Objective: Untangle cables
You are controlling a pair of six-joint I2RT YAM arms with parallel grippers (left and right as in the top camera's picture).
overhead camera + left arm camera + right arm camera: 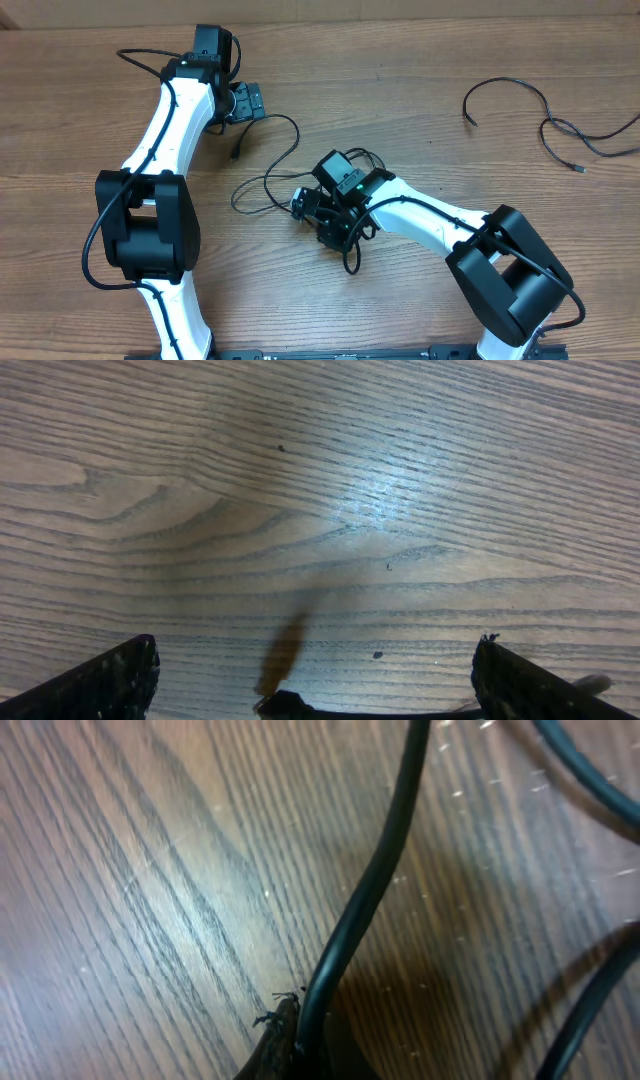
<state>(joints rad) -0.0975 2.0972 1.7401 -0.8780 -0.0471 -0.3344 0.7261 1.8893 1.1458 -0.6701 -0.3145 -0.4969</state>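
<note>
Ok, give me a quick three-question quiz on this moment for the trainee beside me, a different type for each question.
1. True or false: the left claw is shut.
2. Multiple choice: the right claw is clamped on
A) a cable of the central tangle
B) a stray cord at the table's edge
C) nothing
3. Fill in: the loose cable lying apart from the tangle is on the ____ arm's side.

Key: 1 false, its fingers stand wide apart with a black cable between them; 2 A; 3 right.
</note>
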